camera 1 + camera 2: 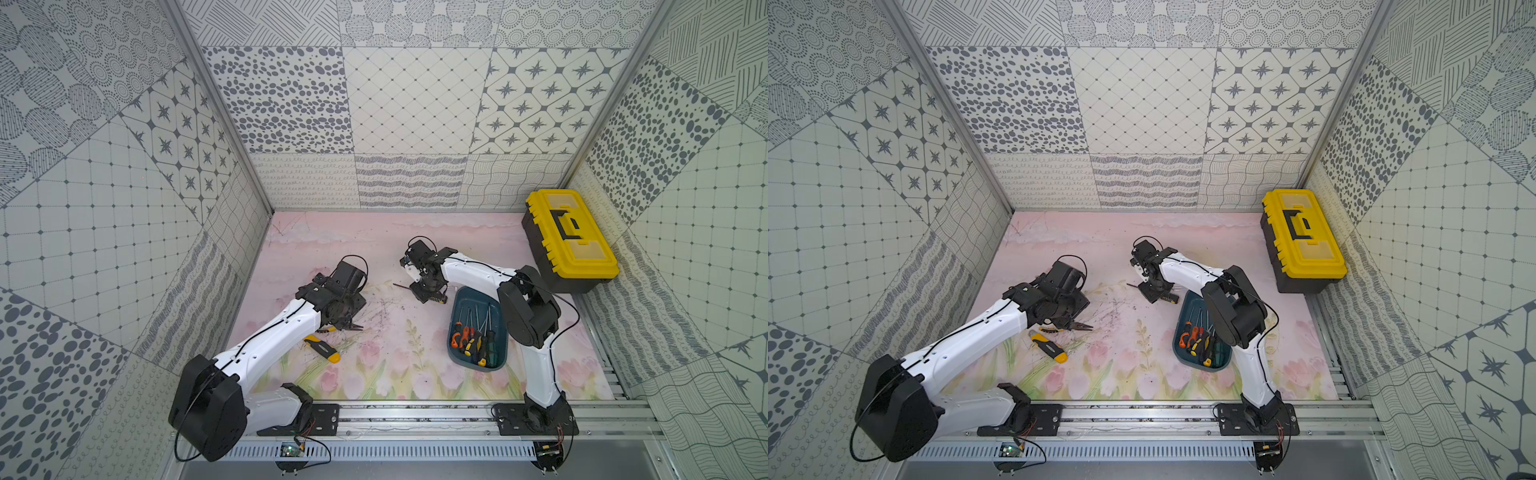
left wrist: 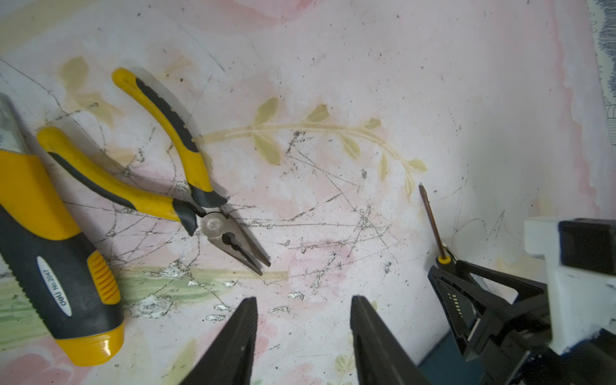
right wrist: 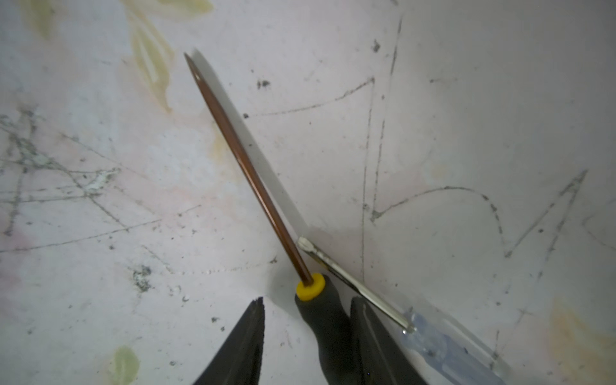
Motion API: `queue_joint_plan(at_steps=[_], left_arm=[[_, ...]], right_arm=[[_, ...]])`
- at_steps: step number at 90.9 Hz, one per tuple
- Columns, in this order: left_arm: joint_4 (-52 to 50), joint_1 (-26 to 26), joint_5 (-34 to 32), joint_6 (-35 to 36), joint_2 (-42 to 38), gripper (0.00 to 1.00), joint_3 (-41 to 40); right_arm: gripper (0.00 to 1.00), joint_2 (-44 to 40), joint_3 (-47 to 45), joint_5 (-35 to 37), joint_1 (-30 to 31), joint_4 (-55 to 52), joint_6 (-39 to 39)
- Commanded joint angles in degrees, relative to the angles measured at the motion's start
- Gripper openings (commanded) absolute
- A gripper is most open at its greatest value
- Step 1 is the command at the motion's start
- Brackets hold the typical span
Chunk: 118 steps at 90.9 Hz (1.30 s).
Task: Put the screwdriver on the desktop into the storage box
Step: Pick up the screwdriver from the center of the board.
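Desktop [image 1: 374, 249]: pale pink, scratched. Storage box [image 1: 462, 304]: teal, lidless. Left gripper [image 2: 304, 298]: jaws moderately apart, empty. Right gripper [image 3: 308, 301]: jaws moderately apart, astride the handle, gap on one side. Screwdriver [image 3: 321, 320]: black handle, yellow collar, coppery shaft; lying on the desktop at the box's ten o'clock.

Twin top views overhead, wrist views near desktop [image 2: 333, 66]

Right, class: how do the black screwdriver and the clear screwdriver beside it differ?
The black screwdriver has an opaque grip, yellow collar; the clear screwdriver's handle is transparent bluish. The black one's shaft is longer, brownish; the clear one's is silver. The black one sits between the right gripper's jaws; the clear one lies outside them. Both are over the desktop.
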Motion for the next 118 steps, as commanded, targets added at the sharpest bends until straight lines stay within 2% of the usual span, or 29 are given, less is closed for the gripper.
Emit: queue_joint_plan(at_steps=[1, 45, 88, 118], left_arm=[[1.0, 0.8, 1.8, 2.2, 0.2, 0.49, 0.0], [1.5, 1.7, 2.2, 2.5, 0.1, 0.49, -0.1], [1.5, 1.6, 2.5, 1.7, -0.5, 0.48, -0.8], [0.9, 1.6, 2.1, 0.8, -1.8, 0.48, -1.2]], right_arm=[[0.44, 2.1, 1.7, 1.2, 0.9, -1.8, -1.6], [0.29, 2.3, 2.0, 3.0, 2.8, -4.3, -4.1], [0.34, 4.0, 1.5, 5.5, 3.0, -6.0, -6.3], [0.22, 4.5, 1.9, 6.3, 2.9, -6.2, -5.6]])
